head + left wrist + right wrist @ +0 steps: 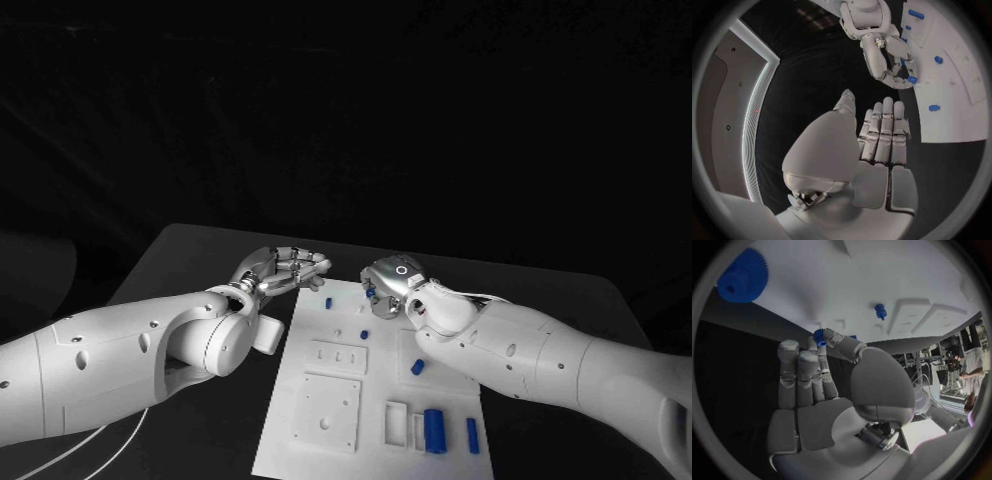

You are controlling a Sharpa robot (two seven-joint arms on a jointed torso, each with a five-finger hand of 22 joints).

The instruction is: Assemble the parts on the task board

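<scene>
The board (320,400) is a flat white plate on the black table (188,255), and everything here is placed from it. At its far edge, on the left side, the left hand (281,270) hovers over the table just beside the board. Its fingers (882,132) lie straight and pressed side by side, and it holds nothing.

At the far end of the board the right hand (389,282) reaches over the white surface. It pinches a small blue gear (819,336) between thumb and a fingertip, while the other fingers stand straight and close together. A big blue gear (742,276) with fine teeth lies flat on the board near this hand, and a small blue peg (879,311) stands upright a little away.

On the near part of the board are raised white square blocks (329,412) with holes, smooth and matte. Beside them lie a thick blue cylinder (434,430) and a thin blue pin (472,435). The right arm (562,365) covers part of the right side of the board. I can read no writing.
</scene>
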